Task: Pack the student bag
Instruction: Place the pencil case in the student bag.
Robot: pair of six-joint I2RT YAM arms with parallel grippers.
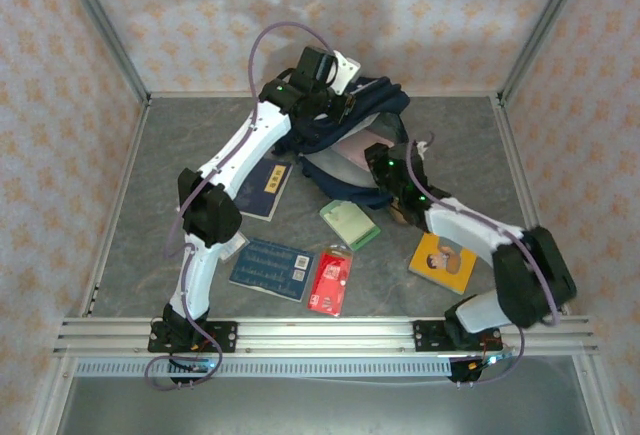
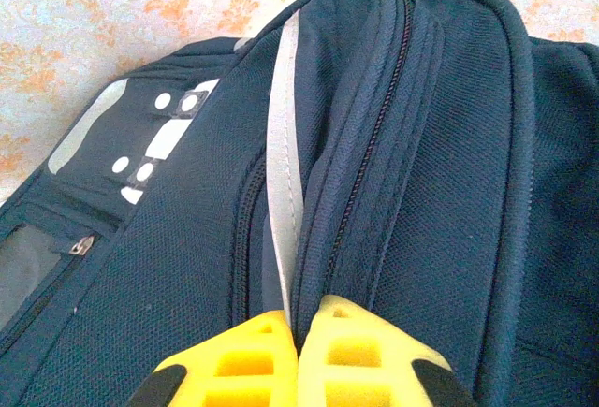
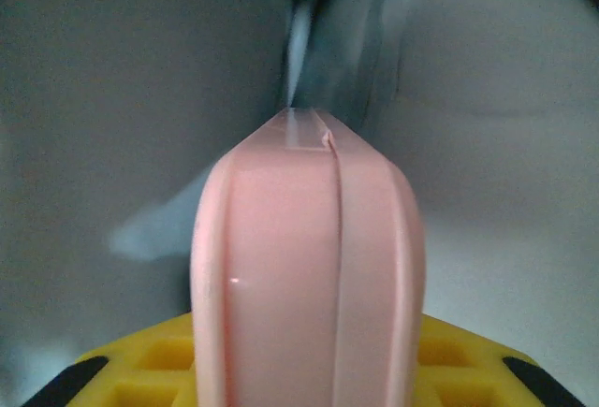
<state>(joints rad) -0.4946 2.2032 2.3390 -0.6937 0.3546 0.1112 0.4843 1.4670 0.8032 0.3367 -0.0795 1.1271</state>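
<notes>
My left gripper (image 1: 322, 105) is at the far middle of the grey tabletop (image 1: 150, 155), on the left top edge of the student bag (image 1: 385, 95), a large navy-blue fabric backpack. In my left wrist view, the yellow fingertips (image 2: 253, 351) of this gripper (image 2: 299, 318) are pressed together on a raised ridge of the student bag (image 2: 449, 145), where a white stripe trim (image 2: 284, 126) runs down between them.

In front of the bag, from left to right, lie a dark navy booklet with a yellow label (image 1: 268, 187), a flat blue printed card (image 1: 272, 268), a red packet (image 1: 330, 280), a green-edged card (image 1: 350, 223) and a yellow book with a cartoon figure (image 1: 443, 261) (all flat on the table, apart from the bag).

My right gripper (image 1: 378, 160) sits at the bag's open mouth. In my right wrist view, its yellow fingers (image 3: 140, 360) are clamped on a smooth pink object (image 3: 309, 239), with blurred grey surfaces around it.
</notes>
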